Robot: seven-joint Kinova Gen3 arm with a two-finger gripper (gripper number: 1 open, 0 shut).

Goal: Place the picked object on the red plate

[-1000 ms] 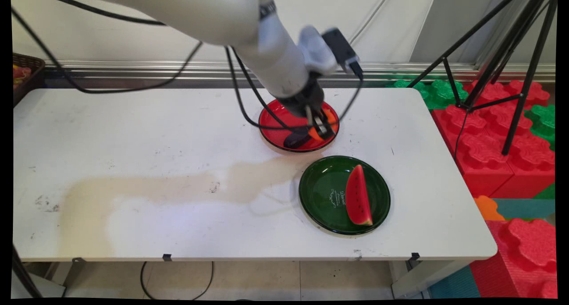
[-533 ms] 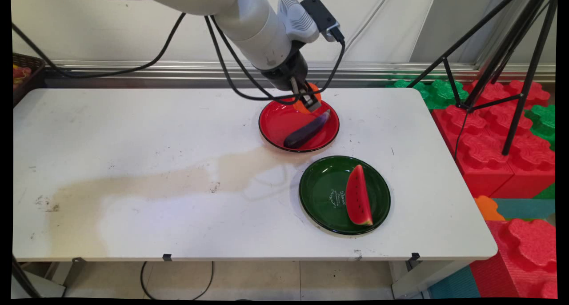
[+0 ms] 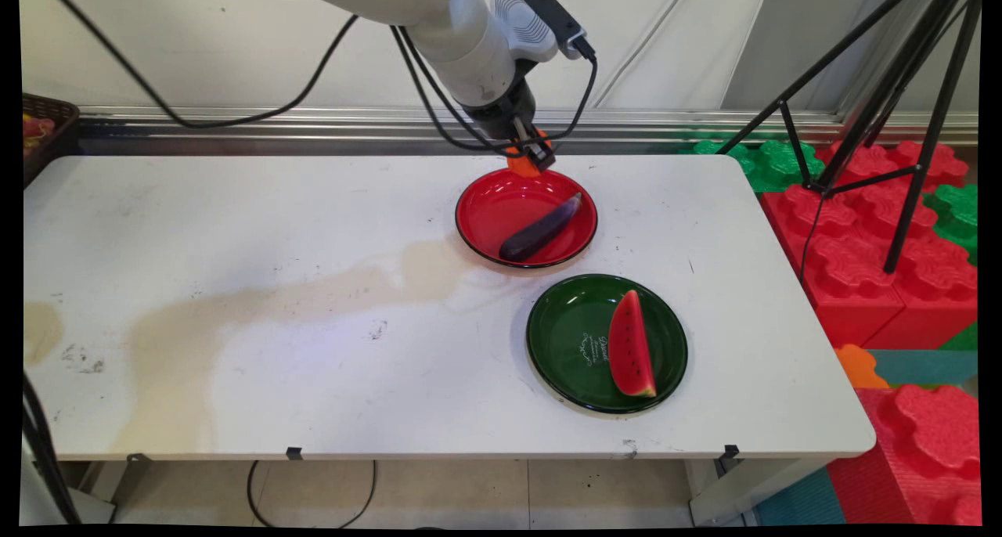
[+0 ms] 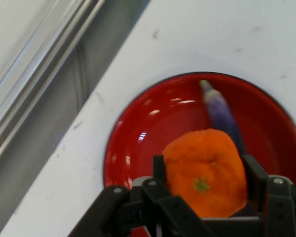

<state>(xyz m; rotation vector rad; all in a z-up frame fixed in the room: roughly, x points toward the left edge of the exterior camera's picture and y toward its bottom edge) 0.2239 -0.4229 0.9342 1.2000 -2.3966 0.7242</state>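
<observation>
My gripper (image 3: 531, 155) is shut on an orange tangerine (image 4: 206, 173) and holds it in the air above the far rim of the red plate (image 3: 489, 208). In the main view the tangerine (image 3: 520, 163) shows as a small orange patch between the fingers. A dark purple eggplant (image 3: 542, 228) lies slantwise in the red plate; the hand view shows the eggplant (image 4: 218, 109) below the fruit on the red plate (image 4: 138, 143).
A green plate (image 3: 567, 337) with a watermelon slice (image 3: 630, 344) sits nearer the table's front, right of centre. A black tripod (image 3: 877, 106) stands over red and green foam blocks (image 3: 869, 239) to the right. A brown basket (image 3: 43, 126) is at the far left.
The gripper with the tangerine in it has moved toward the table's far edge. The eggplant now lies uncovered in the plate.
</observation>
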